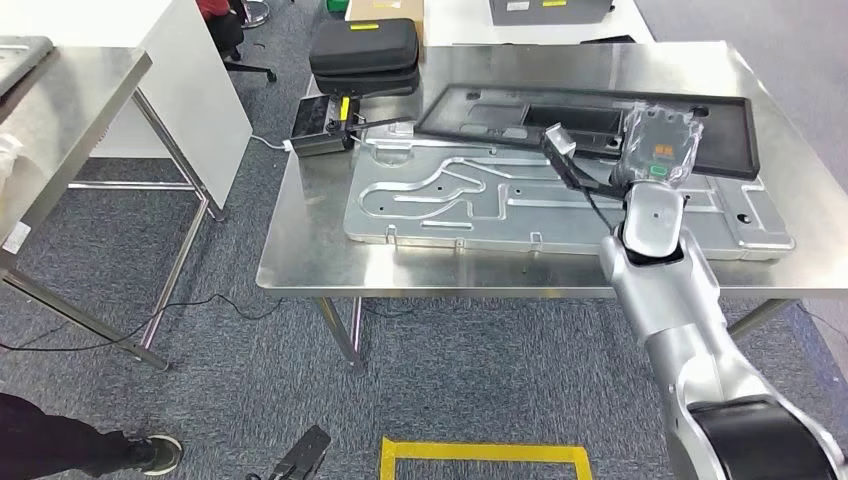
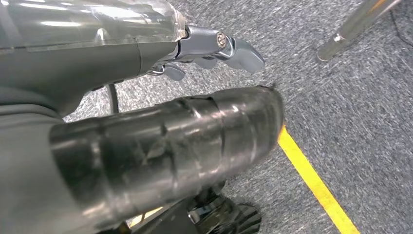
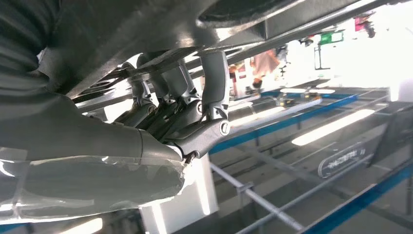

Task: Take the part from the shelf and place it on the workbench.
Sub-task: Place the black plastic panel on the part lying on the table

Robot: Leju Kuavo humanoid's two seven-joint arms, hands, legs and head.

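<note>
From the head, the right hand (image 1: 655,150) gripped the black frame (image 1: 590,122), which it held up over a metal panel (image 1: 560,205) on the bench. Its wrist view showed fingers (image 3: 214,83) hooked over the frame's edge. The left hand (image 2: 214,48) hung above carpet (image 2: 350,107), fingers curled, holding nothing.

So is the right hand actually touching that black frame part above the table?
Touching. In the right wrist view the right hand's fingers press against the black frame part's underside, with no gap.
</note>
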